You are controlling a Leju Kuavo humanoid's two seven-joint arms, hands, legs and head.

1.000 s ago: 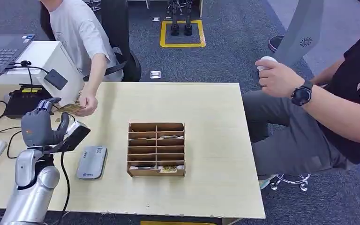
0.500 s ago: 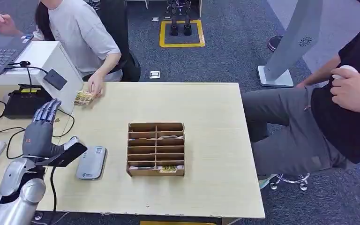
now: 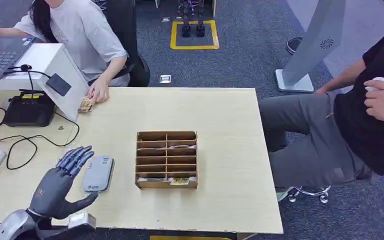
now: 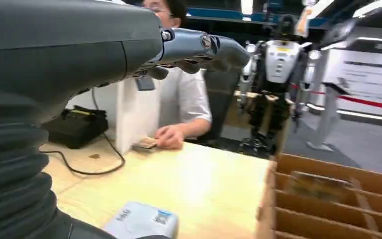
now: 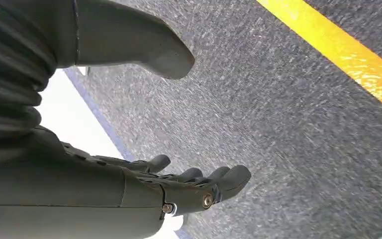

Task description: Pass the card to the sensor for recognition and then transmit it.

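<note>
Light wood table (image 3: 220,110) on grey carpet; yellow floor-marking square (image 3: 194,35) at 12 o'clock beyond the far edge. Card (image 3: 85,104) lies flat at the table's far-left corner, about 10 o'clock from the organizer, under a seated person's hand (image 3: 99,91); its long axis looks to run roughly left-right, but facing is too small to tell. In the left wrist view the same card (image 4: 144,145) sits just beside that hand. Grey card reader (image 3: 98,173), long axis near-to-far, lies just left of the cardboard organizer (image 3: 167,159), apart from it. The organizer has two columns of slots; a card (image 3: 180,180) rests in the nearest right slot and another thin card (image 3: 178,146) in an upper right slot, other slots hard to read. Left hand (image 3: 60,185) at 8 o'clock near the table's front edge, fingers spread wide and holding nothing, fingertips (image 3: 80,152) just beside the reader. Right hand (image 5: 144,191) hangs over carpet, fingers extended and apart, empty. Black box (image 3: 29,107) with cables at 9–10 o'clock, white stand (image 3: 60,75) and laptop (image 3: 2,52) behind it. A second person (image 3: 360,115) sits at 3 o'clock.
</note>
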